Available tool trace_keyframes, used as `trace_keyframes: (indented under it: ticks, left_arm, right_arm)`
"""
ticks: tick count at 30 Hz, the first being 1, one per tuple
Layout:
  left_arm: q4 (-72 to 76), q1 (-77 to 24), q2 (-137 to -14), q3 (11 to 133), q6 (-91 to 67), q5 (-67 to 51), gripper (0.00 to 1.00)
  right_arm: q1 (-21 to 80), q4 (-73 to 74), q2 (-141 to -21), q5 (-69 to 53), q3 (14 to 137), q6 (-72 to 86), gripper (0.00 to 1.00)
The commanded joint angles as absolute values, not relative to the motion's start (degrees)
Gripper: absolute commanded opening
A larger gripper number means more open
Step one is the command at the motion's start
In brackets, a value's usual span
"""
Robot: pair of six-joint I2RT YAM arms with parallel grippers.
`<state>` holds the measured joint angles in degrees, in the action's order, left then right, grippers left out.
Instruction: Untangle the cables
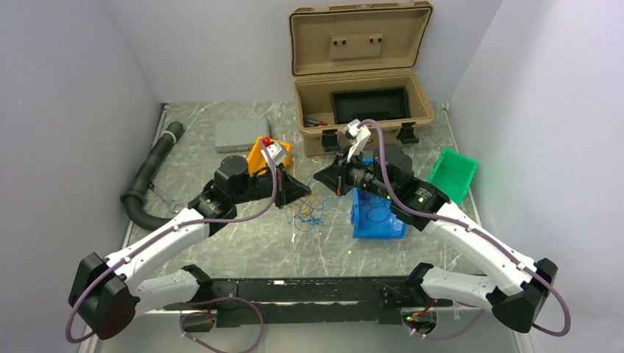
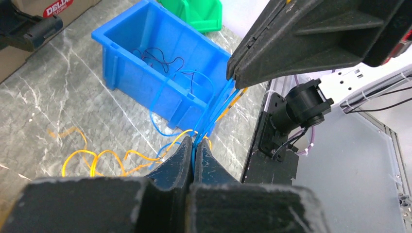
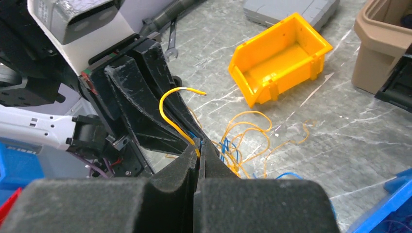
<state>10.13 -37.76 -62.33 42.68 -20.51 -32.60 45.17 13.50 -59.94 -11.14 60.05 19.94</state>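
On the grey marbled bench (image 1: 250, 243), the cables (image 1: 309, 213) trail toward six o'clock from the left jaws, clamped on blue strands (image 2: 214, 109), and the right jaws, pinching a yellow wire (image 3: 167, 114).

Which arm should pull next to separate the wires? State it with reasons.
Right, probably. The right gripper is shut on a yellow wire near its free end, so drawing back could slip it out while the left gripper anchors the blue wires.
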Motion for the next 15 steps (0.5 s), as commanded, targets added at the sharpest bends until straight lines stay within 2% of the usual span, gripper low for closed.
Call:
trace_keyframes:
  ticks: [1, 7, 8, 9, 10, 11, 12, 15]
  left_arm:
    - [8.3, -37.63, -60.26, 41.23, -20.92, -30.37, 0.0]
    - [6.86, -37.62, -59.88, 41.99, -20.74, -30.62, 0.0]
    - [6.98, -37.68, -59.75, 42.08, -20.82, -30.61, 0.0]
    - [6.96, -37.69, -59.69, 42.17, -20.89, -30.49, 0.0]
    - [7.01, -37.6, -59.6, 42.31, -20.92, -30.23, 0.0]
    - [6.89, -37.69, -59.59, 42.54, -20.92, -30.01, 0.0]
    - [6.57, -37.7, -59.71, 42.88, -20.8, -29.87, 0.0]
    - [5.55, -37.64, -60.19, 44.03, -20.57, -30.2, 0.0]
  right_arm:
    - [44.88, 9.18, -56.97, -7.8, 62.62, 20.94, 0.0]
    - [44.82, 8.86, -56.19, -7.16, 61.89, 22.64, 0.03]
    - [44.78, 9.0, -56.17, -7.11, 62.02, 22.75, 0.08]
    - [44.78, 9.19, -56.29, -7.12, 62.12, 22.67, 0.22]
    - [44.77, 9.22, -56.41, -7.2, 62.2, 22.6, 0.3]
    - [44.75, 9.41, -56.62, -7.41, 62.27, 22.45, 0.26]
    - [44.73, 9.64, -56.92, -7.33, 62.56, 22.49, 0.0]
    - [44.6, 9.89, -57.48, -7.2, 62.69, 23.34, 0.0]
